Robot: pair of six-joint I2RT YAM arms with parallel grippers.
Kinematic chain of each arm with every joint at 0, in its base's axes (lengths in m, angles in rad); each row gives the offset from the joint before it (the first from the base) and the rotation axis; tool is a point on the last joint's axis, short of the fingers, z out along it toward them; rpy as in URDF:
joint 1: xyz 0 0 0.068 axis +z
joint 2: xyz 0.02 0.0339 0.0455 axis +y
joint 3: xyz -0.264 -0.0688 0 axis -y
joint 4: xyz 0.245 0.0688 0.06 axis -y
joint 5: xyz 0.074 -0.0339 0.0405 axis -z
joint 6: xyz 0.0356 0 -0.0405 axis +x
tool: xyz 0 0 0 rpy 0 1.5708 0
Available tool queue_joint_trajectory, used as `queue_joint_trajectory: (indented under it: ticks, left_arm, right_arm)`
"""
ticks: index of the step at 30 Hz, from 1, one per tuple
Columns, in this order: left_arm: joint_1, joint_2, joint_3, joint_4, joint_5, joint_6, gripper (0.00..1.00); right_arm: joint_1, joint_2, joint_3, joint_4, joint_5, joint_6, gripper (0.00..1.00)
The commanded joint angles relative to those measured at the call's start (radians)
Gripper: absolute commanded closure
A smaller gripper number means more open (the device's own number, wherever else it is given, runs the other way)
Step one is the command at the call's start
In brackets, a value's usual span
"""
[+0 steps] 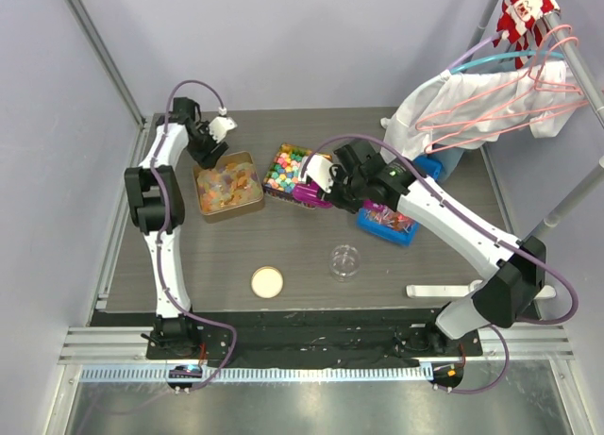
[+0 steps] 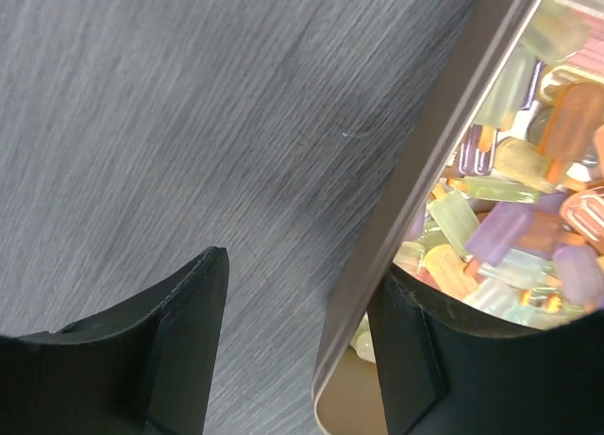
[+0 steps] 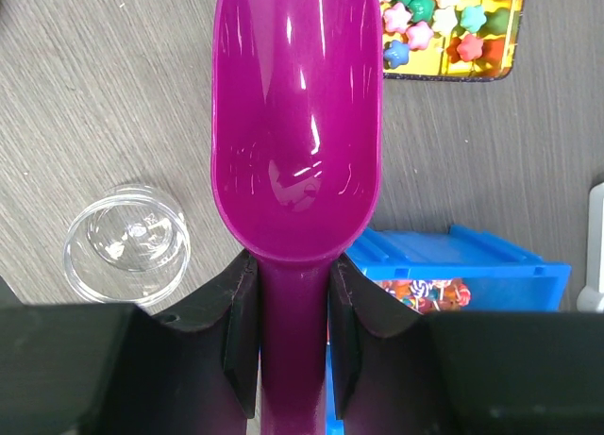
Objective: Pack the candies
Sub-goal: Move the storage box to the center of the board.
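Still the setup step tbh, nothing is being scooped yet. The candies (image 2: 510, 237) are being kept piled in the gold tin (image 2: 415, 171) at the back left of the worktop (image 2: 189, 124). The tin's wall is being straddled by the left hand (image 2: 302, 265), 1 finger outside and 1 inside, jaws apart and not clamped on it. The magenta scoop (image 3: 297, 124) is being gripped by its handle in the right hand (image 3: 293, 265), bowl empty. Next, probably: the wall is needing to be pinched so the tin is being steadied, and the scoop is needing to be carried across to it, the clear cup (image 3: 127, 244) likely being the target.
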Motion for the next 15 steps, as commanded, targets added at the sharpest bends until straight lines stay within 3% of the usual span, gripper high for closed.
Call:
queue_joint_trajectory:
  ticks: [1, 4, 8, 13, 15]
  left_arm:
    - [-0.008, 0.018, -0.029, 0.053, -0.047, 0.056, 0.38]
    - [-0.016, 0.021, -0.049, 0.079, -0.063, 0.061, 0.42]
    - [-0.022, 0.017, -0.07, 0.097, -0.081, 0.067, 0.62]
    - [-0.031, -0.006, -0.113, 0.074, -0.093, 0.076, 0.76]
    - [-0.039, -0.023, -0.124, 0.056, -0.099, 0.052, 0.9]
  right_arm:
    - [-0.005, 0.007, 0.039, 0.02, -0.023, -0.005, 0.99]
    - [-0.003, 0.015, 0.045, 0.017, -0.026, -0.005, 0.99]
    - [-0.005, 0.019, 0.056, 0.012, -0.035, -0.002, 0.99]
    - [-0.003, 0.018, 0.068, 0.006, -0.037, -0.004, 0.99]
    - [-0.003, 0.019, 0.07, 0.008, -0.04, -0.002, 0.99]
